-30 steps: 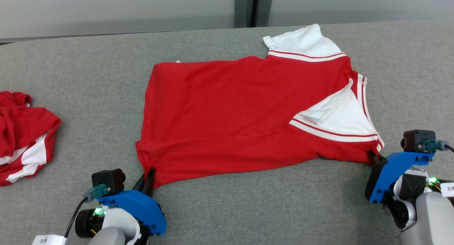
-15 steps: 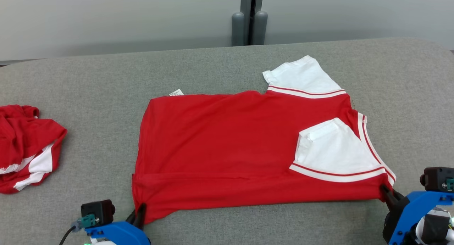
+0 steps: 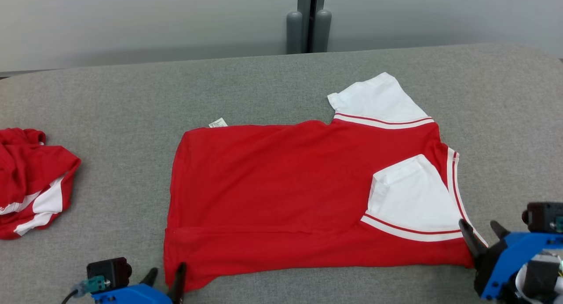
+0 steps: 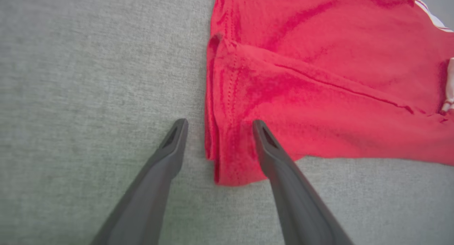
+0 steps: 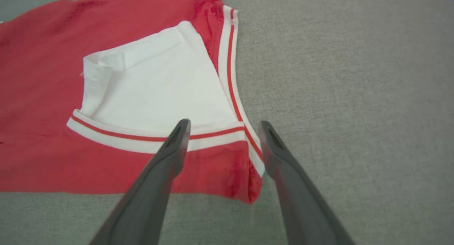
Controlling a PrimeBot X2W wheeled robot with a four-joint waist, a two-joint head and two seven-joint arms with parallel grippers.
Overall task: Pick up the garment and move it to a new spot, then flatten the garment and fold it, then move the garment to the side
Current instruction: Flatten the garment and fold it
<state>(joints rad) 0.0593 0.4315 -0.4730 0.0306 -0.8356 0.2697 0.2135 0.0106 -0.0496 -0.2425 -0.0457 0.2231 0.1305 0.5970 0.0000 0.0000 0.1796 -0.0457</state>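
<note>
A red shirt with white sleeves (image 3: pixel 281 194) lies spread on the grey surface (image 3: pixel 110 101), one sleeve folded over its body. My left gripper (image 3: pixel 165 275) stands open at the shirt's near left corner (image 4: pixel 227 167), one finger over the cloth and one off it. Above the near right corner (image 5: pixel 248 188), my right gripper (image 3: pixel 481 233) is open too, its fingers (image 5: pixel 170 156) straddling the striped collar edge. Neither holds the cloth.
A second red and white garment (image 3: pixel 31 181) lies crumpled at the left edge of the grey surface. Two grey posts (image 3: pixel 308 24) stand behind the far edge. Bare grey surface lies on the right of the shirt (image 5: pixel 354 96).
Both grippers have opened and let go of the shirt's near corners. The shirt has settled flat. The camera tilted between the earliest frame and now.
</note>
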